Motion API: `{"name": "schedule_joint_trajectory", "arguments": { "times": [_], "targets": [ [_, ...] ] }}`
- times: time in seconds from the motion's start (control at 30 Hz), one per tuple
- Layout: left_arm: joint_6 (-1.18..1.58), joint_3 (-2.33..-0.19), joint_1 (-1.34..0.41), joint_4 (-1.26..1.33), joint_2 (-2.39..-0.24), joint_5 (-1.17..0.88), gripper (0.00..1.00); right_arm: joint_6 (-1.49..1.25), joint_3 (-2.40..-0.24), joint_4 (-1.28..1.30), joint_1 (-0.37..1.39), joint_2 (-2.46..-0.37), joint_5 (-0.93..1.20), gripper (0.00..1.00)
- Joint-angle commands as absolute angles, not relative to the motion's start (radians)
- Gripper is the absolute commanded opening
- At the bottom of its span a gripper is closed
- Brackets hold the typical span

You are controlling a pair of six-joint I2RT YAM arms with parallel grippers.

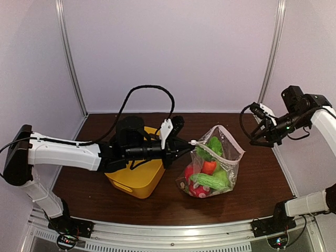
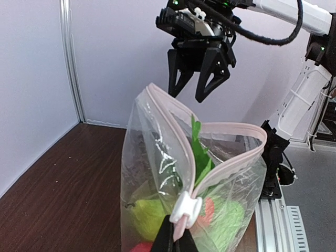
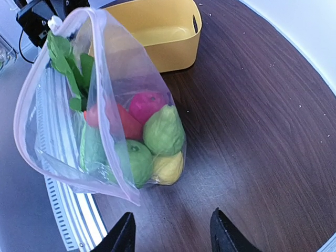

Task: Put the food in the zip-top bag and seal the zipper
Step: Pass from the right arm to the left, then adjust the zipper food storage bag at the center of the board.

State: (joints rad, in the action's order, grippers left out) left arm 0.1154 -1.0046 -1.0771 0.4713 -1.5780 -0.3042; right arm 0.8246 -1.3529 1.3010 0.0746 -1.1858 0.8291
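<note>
Closest to the lens, at the bottom edge of the left wrist view, the black left claw [image 2: 176, 239] is pinched together on the end of the pale pink press-seal zipper [image 2: 233, 125], right under its white plastic slider [image 2: 185, 210]. From the left of the dark brown wooden table [image 1: 252, 194], the white and black left arm [image 1: 63, 152] reaches across above the yellow rectangular plastic tub [image 1: 134, 181]; of the tub's inside only plain yellow wall and floor show. Just right of the tub stands the clear floppy plastic zip-top bag [image 1: 233, 157] printed with white dots, its bottom on the table, one top corner hanging from the left claw, its mouth gaping wide with the zipper unjoined. Inside it the small plastic toy food [image 3: 152, 136] is heaped: a red apple [image 3: 147, 105], a green pear [image 3: 164, 131], a yellow lemon [image 3: 168, 167], an orange carrot [image 1: 209, 167] whose green leafy top [image 2: 198, 147] pokes up to the mouth, and a long green cucumber [image 1: 212, 181] low down. Farthest right, the black right claw [image 2: 186, 97] hangs in the air beside and above the bag, touching nothing, its two fingers [image 3: 122, 236] spread apart.
</note>
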Motion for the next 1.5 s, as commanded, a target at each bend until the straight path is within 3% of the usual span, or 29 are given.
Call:
{"name": "schedule_joint_trajectory", "arguments": {
  "times": [0.0,0.27,0.9,1.17,1.33,1.47],
  "targets": [
    [0.147,-0.987,-1.069,0.536,-1.562,-0.314,0.00,1.099,-1.255,1.502,0.013,-1.168,0.882,0.51],
    [0.158,-0.976,-1.068,0.554,-1.562,-0.310,0.00,1.095,-1.048,1.188,0.012,-1.081,1.002,0.55],
    [0.187,-0.973,-1.051,0.578,-1.577,-0.323,0.00,1.186,-1.047,1.187,0.058,-1.237,1.193,0.43],
    [0.196,-0.980,-1.044,0.589,-1.596,-0.336,0.00,1.186,-1.061,1.193,0.074,-1.249,1.225,0.31],
    [0.203,-0.982,-1.040,0.593,-1.600,-0.337,0.00,1.166,-1.078,1.191,0.083,-1.259,1.220,0.11],
    [0.211,-0.983,-1.037,0.574,-1.584,-0.334,0.00,1.173,-1.131,1.243,0.083,-1.248,1.165,0.03]
  ]
}}
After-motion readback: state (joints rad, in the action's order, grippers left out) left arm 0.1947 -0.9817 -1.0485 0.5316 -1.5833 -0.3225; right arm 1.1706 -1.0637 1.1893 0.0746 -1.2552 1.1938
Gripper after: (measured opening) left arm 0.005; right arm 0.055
